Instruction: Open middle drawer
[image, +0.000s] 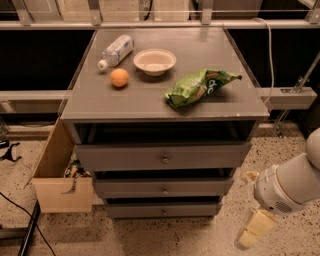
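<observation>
At lower right of the camera view, hovering with the gripper (246, 207) low over the speckled floor (200, 242), right of the cabinet (85, 107) and well apart from it. Spreading the pale fingers (256, 227) apart and gripping nothing. Reaching roughly to the height of the two lower drawers, yet touching none.

At centre, showing three grey fronts stacked under the cabinet top. Lying between the top drawer (125, 158) and the bottom drawer (130, 210), and sitting medium in height and width: the middle drawer (130, 188), carrying one small round knob (164, 190) at its centre. Appearing closed, with no inside visible above its front.

On the cabinet top, resting clear of the job: a bottle (116, 50), a bowl (155, 61), an orange (119, 77) and a green bag (200, 86). At left on the floor, standing beside the cabinet: an open wooden box (62, 196).

Judging progress: approaching only, with nothing yet accomplished. Remaining: travelling left to the knob, closing on it, then pulling straight outward.
</observation>
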